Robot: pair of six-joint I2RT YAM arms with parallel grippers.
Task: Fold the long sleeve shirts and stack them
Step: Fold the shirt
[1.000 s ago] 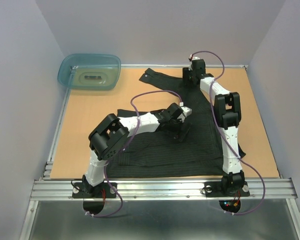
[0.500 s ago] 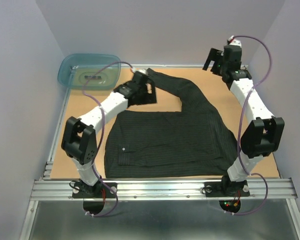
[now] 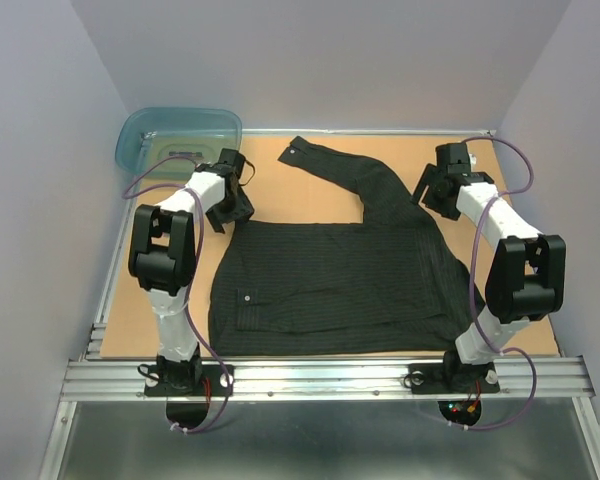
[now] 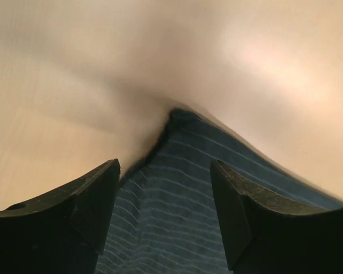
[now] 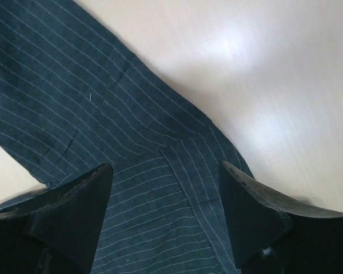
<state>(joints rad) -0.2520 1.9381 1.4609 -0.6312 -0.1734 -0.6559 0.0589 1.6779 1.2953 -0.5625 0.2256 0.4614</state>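
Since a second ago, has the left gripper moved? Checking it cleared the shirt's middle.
Yes. The left gripper went from above the shirt's middle to its far-left corner, toward the teal tub.

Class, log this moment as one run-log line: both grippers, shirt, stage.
left gripper open over shirt corner | right gripper open over shoulder | shirt flat, sleeve outstretched | nothing gripped

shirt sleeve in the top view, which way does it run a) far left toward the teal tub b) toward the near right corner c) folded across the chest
a: the sleeve of the shirt lies spread diagonally, its cuff pointing far left toward the teal tub
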